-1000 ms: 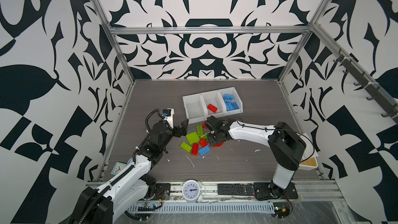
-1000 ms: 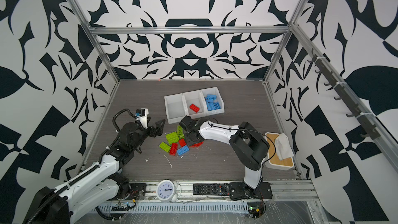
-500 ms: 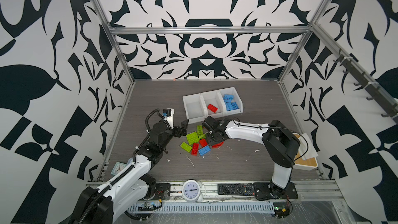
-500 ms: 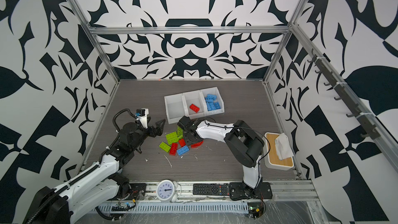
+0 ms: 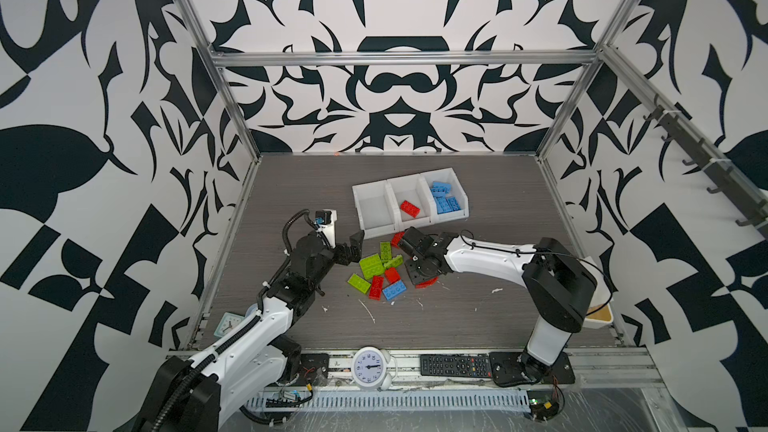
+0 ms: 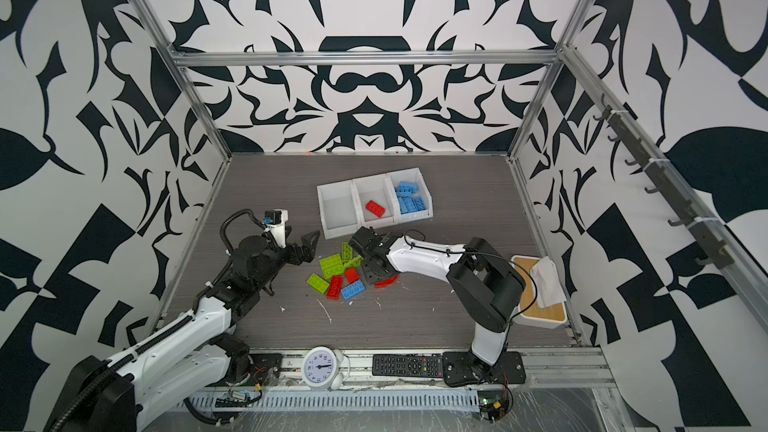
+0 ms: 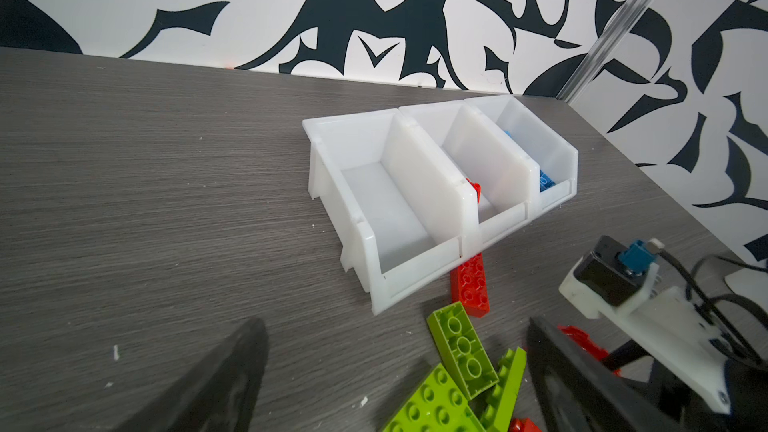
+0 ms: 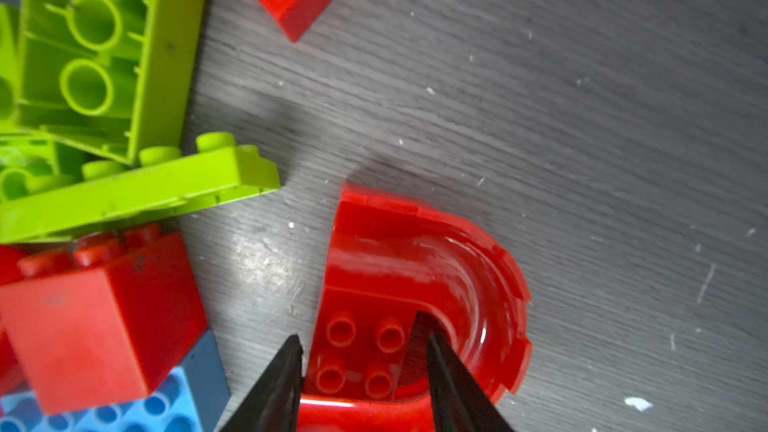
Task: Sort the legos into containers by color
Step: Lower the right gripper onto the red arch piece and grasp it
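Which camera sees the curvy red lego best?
Right wrist view: the curvy red lego sits close and sharp. Both top views show only a sliver under the right gripper; the left wrist view, hardly any.

White-shelled left arm (image 5: 266,317) and right arm (image 5: 486,261) with black joints; left carries ribbed black hose (image 5: 286,230), right thin black wire (image 5: 494,248).

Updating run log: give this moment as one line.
left gripper: open, empty | right gripper: straddling red curved plastic arch brick | white plastic bins: no green inside
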Motion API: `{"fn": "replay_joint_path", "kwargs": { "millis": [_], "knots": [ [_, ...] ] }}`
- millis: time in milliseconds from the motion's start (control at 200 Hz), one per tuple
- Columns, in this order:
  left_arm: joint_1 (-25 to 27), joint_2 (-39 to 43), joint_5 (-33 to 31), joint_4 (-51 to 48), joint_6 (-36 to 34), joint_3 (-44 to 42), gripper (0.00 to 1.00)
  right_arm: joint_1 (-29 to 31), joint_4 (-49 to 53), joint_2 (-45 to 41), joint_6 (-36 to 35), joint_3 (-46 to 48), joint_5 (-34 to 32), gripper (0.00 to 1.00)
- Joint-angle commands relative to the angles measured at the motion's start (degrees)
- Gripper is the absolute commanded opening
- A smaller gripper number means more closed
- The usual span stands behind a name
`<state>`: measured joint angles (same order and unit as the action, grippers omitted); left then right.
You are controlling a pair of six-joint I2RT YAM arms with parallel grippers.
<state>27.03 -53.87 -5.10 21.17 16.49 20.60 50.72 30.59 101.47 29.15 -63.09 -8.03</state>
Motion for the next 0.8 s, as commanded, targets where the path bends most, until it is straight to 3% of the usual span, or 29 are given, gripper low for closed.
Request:
{"fn": "replay_joint_path", "kwargs": {
  "millis": [0, 355, 795],
  "knots": [
    [0.1, 0.0, 0.3, 0.5, 0.0, 0.2, 0.99, 0.3, 0.5, 0.6, -0.5, -2.2, -1.3, 0.51],
    [0.1, 0.5, 0.2, 0.3, -0.1, 0.1, 1.00, 0.7, 1.4, 3.3, -0.9, -4.1, -2.5, 0.40],
    [0.1, 0.6, 0.1, 0.3, -0.2, 0.1, 0.99, 0.7, -2.2, -0.2, -0.9, -1.1, -1.0, 0.32]
  ]
}}
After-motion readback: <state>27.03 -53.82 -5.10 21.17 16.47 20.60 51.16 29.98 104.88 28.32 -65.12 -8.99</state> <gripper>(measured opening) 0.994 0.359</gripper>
